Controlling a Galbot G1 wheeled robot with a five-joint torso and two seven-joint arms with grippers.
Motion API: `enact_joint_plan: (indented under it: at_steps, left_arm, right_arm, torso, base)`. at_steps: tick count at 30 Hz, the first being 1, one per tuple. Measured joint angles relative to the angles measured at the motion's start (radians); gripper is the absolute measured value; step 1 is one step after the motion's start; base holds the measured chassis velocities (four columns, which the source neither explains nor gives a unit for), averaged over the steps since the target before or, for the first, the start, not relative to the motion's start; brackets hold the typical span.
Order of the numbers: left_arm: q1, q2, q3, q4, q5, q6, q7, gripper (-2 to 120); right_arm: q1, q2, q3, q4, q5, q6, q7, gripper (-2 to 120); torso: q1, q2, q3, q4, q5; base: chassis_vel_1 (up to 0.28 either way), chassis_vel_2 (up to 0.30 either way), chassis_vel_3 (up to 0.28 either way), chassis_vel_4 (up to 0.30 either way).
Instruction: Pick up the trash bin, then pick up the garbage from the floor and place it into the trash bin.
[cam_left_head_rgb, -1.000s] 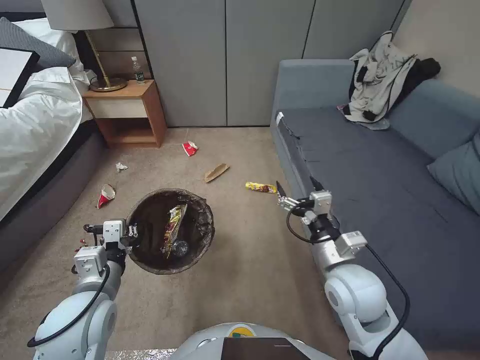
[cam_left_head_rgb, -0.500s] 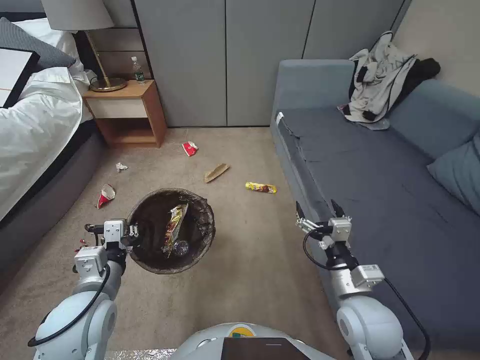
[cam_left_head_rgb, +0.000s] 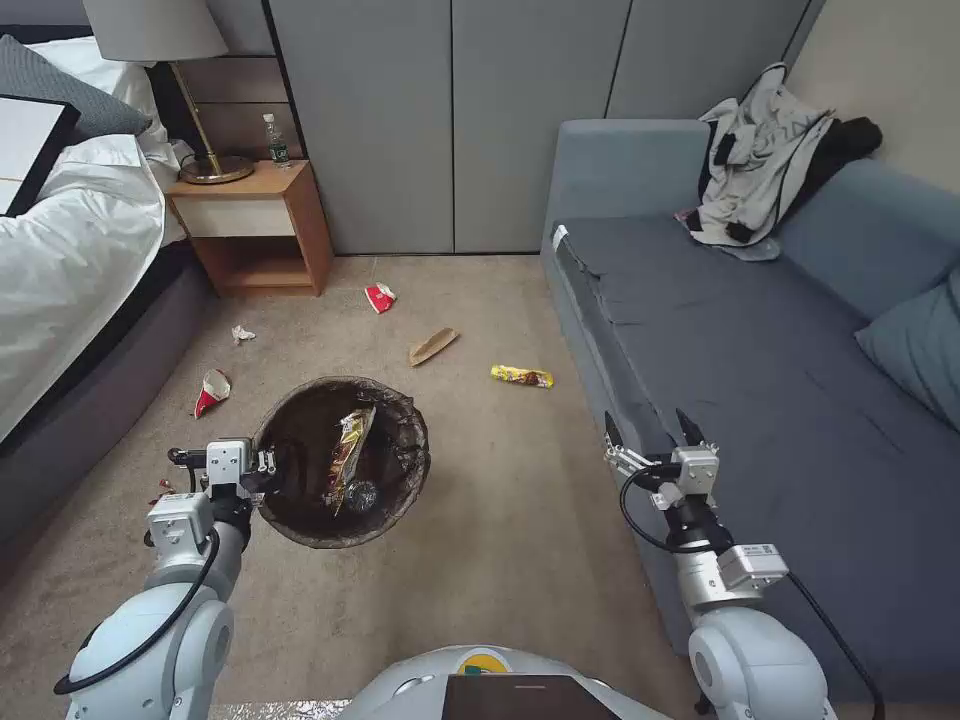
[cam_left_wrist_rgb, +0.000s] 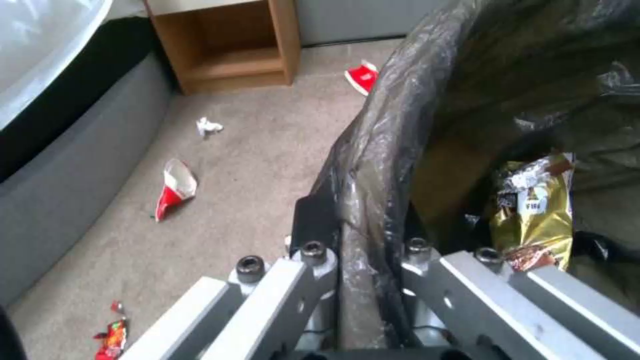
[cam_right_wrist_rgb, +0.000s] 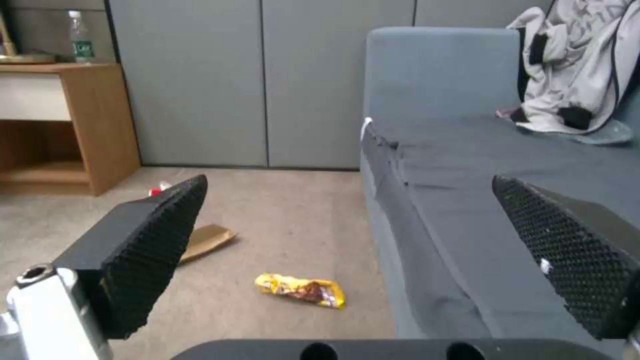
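Note:
My left gripper (cam_left_head_rgb: 262, 468) is shut on the left rim of the trash bin (cam_left_head_rgb: 340, 400), holding it just off the carpet; in the left wrist view its fingers (cam_left_wrist_rgb: 313, 260) pinch the dark bag over the rim (cam_left_wrist_rgb: 380, 150). A gold wrapper (cam_left_head_rgb: 348, 450) and a bottle (cam_left_head_rgb: 358, 495) lie inside. Garbage on the carpet: a yellow wrapper (cam_left_head_rgb: 521, 376) (cam_right_wrist_rgb: 300, 290), a brown paper scrap (cam_left_head_rgb: 432, 346), two crushed red-and-white cups (cam_left_head_rgb: 380, 297) (cam_left_head_rgb: 211, 391) and a white tissue (cam_left_head_rgb: 242, 334). My right gripper (cam_left_head_rgb: 648, 430) (cam_right_wrist_rgb: 360, 240) hangs open and empty at the sofa's front edge.
A grey sofa (cam_left_head_rgb: 760, 360) with clothes (cam_left_head_rgb: 765, 160) fills the right side. A bed (cam_left_head_rgb: 70, 260) stands on the left, with a wooden nightstand (cam_left_head_rgb: 255, 225) carrying a lamp and a bottle (cam_left_head_rgb: 275, 140) behind it. Grey cabinet doors close off the back.
My right arm has drawn back toward me and to the right, away from the yellow wrapper to the sofa edge, still open. The left arm and the bin have not moved.

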Motion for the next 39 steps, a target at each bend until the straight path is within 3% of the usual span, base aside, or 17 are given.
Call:
enact_joint_plan:
  at_steps: [39]
  left_arm:
    - [0.005, -0.002, 0.005, -0.018, 0.005, 0.004, -0.003, 4]
  right_arm:
    - [-0.01, 0.008, -0.007, 0.006, 0.006, -0.014, -0.023, 100]
  torso:
    - [0.0, 0.0, 0.0, 0.0, 0.0001]
  base:
    - [-0.13, 0.13, 0.125, -0.128]
